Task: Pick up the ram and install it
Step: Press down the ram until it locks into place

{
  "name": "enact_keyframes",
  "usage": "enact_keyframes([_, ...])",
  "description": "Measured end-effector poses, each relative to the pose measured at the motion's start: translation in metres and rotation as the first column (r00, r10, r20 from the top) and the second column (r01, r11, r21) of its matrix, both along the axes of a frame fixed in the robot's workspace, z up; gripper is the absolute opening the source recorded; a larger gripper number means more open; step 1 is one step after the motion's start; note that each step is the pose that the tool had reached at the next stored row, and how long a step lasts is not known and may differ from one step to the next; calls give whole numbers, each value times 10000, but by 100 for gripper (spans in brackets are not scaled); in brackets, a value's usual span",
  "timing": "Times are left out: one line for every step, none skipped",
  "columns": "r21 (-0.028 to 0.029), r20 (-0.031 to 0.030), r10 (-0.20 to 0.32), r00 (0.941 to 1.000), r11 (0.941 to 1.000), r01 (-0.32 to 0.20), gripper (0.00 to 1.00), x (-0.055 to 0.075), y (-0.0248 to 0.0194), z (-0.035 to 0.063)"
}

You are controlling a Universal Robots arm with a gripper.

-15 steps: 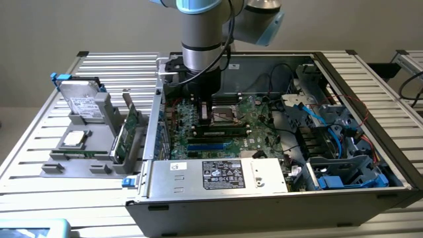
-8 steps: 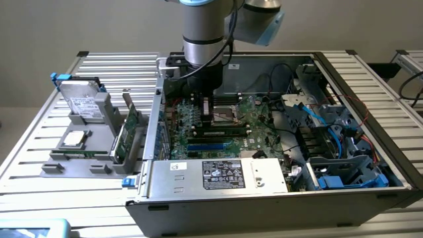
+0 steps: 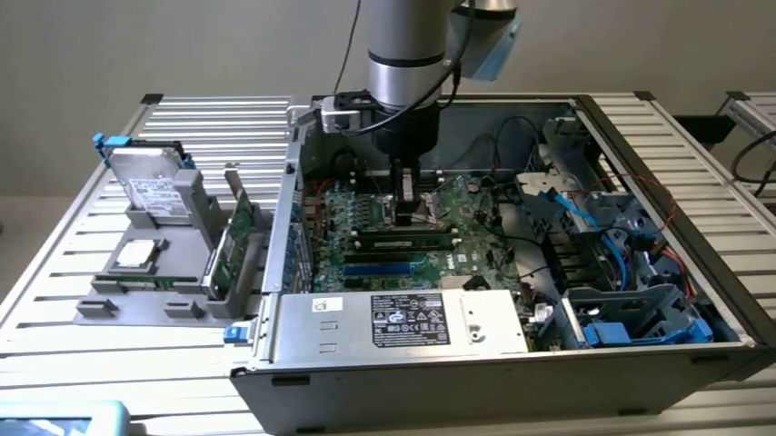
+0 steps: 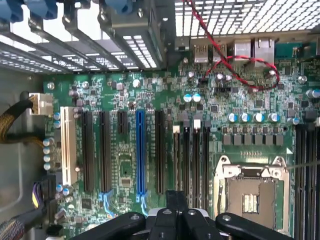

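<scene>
Arm comes down from above into the open PC case [image 3: 510,381]. Gripper [image 3: 410,214] hangs low over the motherboard [image 3: 479,204], near the middle of the board.

Tool state: fingers pressed together, no gap, nothing between them. The wrist view agrees, with the gripper [image 4: 177,200] as one closed black tip over the board.

Ram [image 3: 406,242]: it stands on edge in one of the long slots, lying across the board from the exterior view's left to right. It is a green strip with dark chips. The gripper tip is just behind and above it (contact or not, cannot tell). One blue slot lies just in front of it, toward the power supply [image 3: 406,320].

Wrist view, board detail: a blue slot [image 4: 140,150] sits among black slots, the CPU socket [image 4: 250,195] is beside the fingers, and a red wire [image 4: 235,65] loops near the rear ports.

Outside the case, on the exterior view's left, a grey holder [image 3: 145,304] rests on the slatted table [image 3: 49,291]. It carries a hard drive [image 3: 152,186], a CPU [image 3: 136,254] and a green card [image 3: 243,232] standing upright.
</scene>
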State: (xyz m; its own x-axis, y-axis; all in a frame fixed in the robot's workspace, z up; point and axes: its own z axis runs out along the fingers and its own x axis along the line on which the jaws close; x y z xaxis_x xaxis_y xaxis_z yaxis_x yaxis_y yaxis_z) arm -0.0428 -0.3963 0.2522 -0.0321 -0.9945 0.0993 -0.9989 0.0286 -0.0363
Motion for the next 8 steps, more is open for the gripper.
enact_keyframes([0,-1,1,10000,10000,-1,11,37,0,8])
enact_keyframes([0,-2,1,10000,10000,-1,11,67,-1,13])
enact_keyframes([0,-2,1,10000,10000,-1,11,86,-2,14])
enact_keyframes([0,-2,1,10000,10000,-1,11,102,-2,14])
enact_keyframes([0,-2,1,10000,10000,-1,11,109,-3,14])
enact_keyframes([-1,-5,1,10000,10000,-1,11,111,-3,14])
enact_keyframes([-1,-5,1,10000,10000,-1,11,111,-3,14])
enact_keyframes([-1,-5,0,10000,10000,0,11,111,-3,14])
